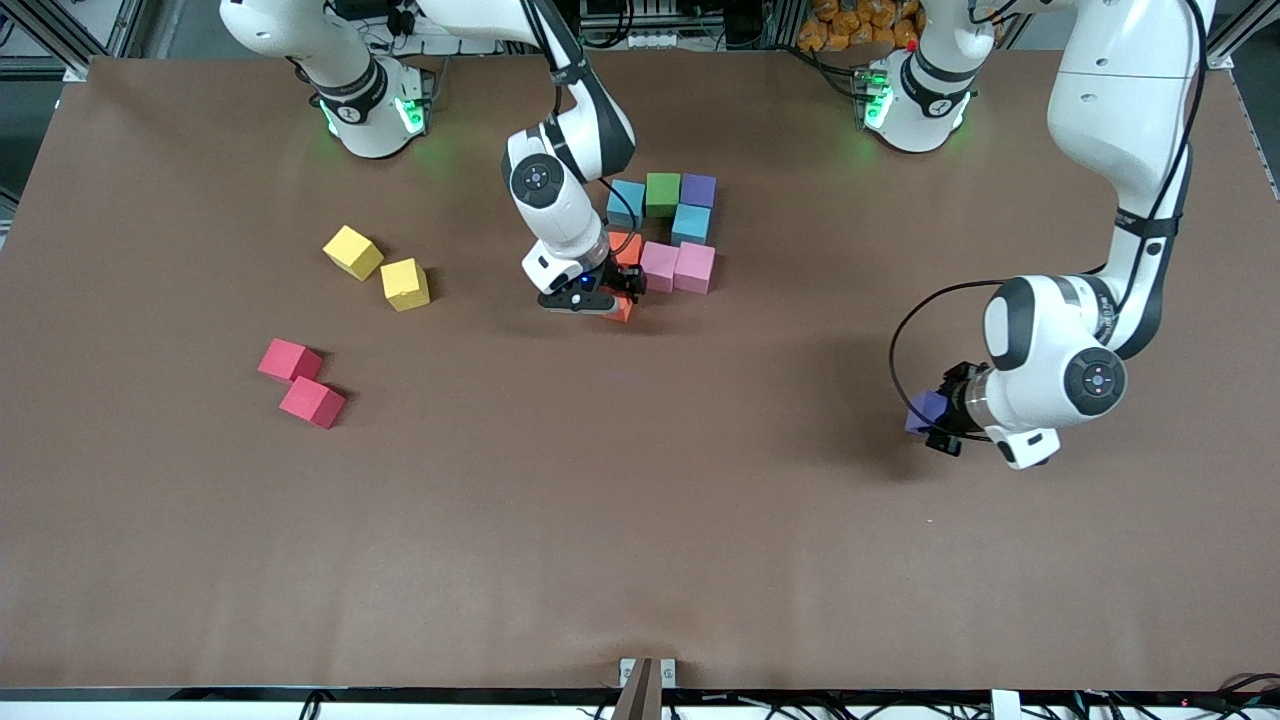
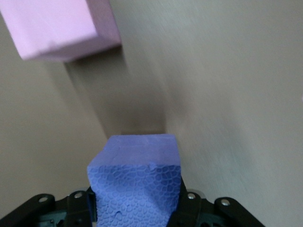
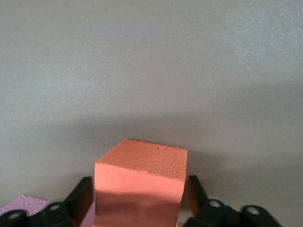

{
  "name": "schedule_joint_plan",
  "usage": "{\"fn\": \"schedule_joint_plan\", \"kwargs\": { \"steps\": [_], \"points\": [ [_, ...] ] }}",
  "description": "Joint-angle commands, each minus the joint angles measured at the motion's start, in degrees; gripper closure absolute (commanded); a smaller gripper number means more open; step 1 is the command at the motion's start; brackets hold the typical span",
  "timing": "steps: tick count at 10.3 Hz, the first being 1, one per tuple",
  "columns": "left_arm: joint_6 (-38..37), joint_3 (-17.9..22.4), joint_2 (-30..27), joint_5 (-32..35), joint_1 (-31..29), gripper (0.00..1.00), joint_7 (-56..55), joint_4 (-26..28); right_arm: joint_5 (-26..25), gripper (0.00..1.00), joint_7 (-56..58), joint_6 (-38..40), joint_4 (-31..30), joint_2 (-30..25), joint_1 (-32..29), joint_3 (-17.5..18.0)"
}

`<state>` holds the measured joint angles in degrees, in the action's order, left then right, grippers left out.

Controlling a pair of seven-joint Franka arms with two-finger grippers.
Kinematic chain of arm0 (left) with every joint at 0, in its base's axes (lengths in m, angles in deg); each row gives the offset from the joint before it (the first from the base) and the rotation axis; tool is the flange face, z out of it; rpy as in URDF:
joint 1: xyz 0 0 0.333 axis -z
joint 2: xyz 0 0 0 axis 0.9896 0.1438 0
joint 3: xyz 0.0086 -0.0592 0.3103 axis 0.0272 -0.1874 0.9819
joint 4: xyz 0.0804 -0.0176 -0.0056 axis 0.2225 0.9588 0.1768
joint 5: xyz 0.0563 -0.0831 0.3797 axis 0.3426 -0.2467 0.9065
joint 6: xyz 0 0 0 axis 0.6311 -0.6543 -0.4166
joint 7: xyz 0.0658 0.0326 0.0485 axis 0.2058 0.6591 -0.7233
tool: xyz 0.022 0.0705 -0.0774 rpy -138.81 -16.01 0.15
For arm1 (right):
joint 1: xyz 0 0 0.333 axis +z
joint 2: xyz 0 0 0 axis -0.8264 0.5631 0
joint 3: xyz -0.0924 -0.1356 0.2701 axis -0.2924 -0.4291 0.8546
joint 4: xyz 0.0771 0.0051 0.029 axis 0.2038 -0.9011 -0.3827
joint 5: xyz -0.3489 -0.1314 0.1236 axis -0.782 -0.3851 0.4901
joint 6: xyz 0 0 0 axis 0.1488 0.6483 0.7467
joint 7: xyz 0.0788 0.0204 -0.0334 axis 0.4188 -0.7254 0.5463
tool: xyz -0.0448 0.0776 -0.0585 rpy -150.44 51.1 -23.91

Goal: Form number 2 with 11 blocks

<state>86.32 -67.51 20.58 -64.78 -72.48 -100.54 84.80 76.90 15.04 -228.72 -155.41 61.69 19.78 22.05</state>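
Observation:
Several blocks form a cluster mid-table: cyan [image 1: 627, 203], green [image 1: 662, 193], purple [image 1: 698, 190], cyan [image 1: 691, 223], orange [image 1: 629, 246] and two pink [image 1: 659, 265] [image 1: 695, 267]. My right gripper [image 1: 612, 300] [image 3: 139, 198] stands open at the cluster's front-camera side. A second orange block [image 1: 622, 312] [image 3: 142, 165] sits between its fingers, with slim gaps at both sides. Toward the left arm's end, my left gripper [image 1: 935, 420] [image 2: 136, 203] is shut on a purple block [image 1: 925, 408] [image 2: 137, 161], low over the table. Two red-pink blocks [image 1: 290, 360] [image 1: 312, 402] lie toward the right arm's end.
Two yellow cubes [image 1: 352, 251] [image 1: 404, 284] lie toward the right arm's end, farther from the front camera than the red-pink pair. A pink block [image 2: 57, 28] shows ahead of the held purple block in the left wrist view. The brown table [image 1: 640, 520] stretches bare toward the front camera.

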Motion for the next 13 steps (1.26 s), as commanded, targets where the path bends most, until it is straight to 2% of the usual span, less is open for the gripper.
{"fn": "schedule_joint_plan", "kwargs": {
  "steps": [1, 5, 6, 8, 10, 11, 13],
  "points": [
    [-2.14, -3.16, -1.26, -1.15, 0.50, 0.55, -0.17, -1.03, -0.06, 0.00, -3.04, 2.94, 0.41, -1.76, -0.27, -0.49],
    [-2.76, -8.79, -0.91, -0.89, 0.94, 0.53, 0.62, -5.86, -0.84, 0.00, -0.17, 5.15, 2.16, -2.11, -2.55, -2.33],
    [-2.76, -10.37, -0.74, -0.36, 1.46, 0.52, 2.80, -6.91, -0.85, 0.00, 4.64, 5.76, 2.26, -2.46, -4.47, -2.51],
    [-2.76, -10.91, -0.56, -0.09, 3.22, 0.52, 9.64, -8.85, -0.94, 0.00, 15.97, 8.03, 1.91, -4.82, -9.65, -3.04],
    [-2.76, -10.91, -0.56, -0.09, 6.02, 0.54, 14.75, -9.29, -2.42, 0.00, 22.34, 12.87, 0.86, -7.55, -13.71, -5.57],
    [-2.76, -10.91, -0.56, -0.01, 8.39, 0.54, 17.64, -10.08, -7.48, 0.00, 23.40, 14.45, 0.42, -8.60, -15.20, -6.81],
    [-2.76, -10.91, -0.21, 1.74, 11.30, 0.58, 27.11, -11.40, -18.99, 0.00, 26.30, 15.17, -2.47, -13.33, -20.38, -6.56]
  ]
}}
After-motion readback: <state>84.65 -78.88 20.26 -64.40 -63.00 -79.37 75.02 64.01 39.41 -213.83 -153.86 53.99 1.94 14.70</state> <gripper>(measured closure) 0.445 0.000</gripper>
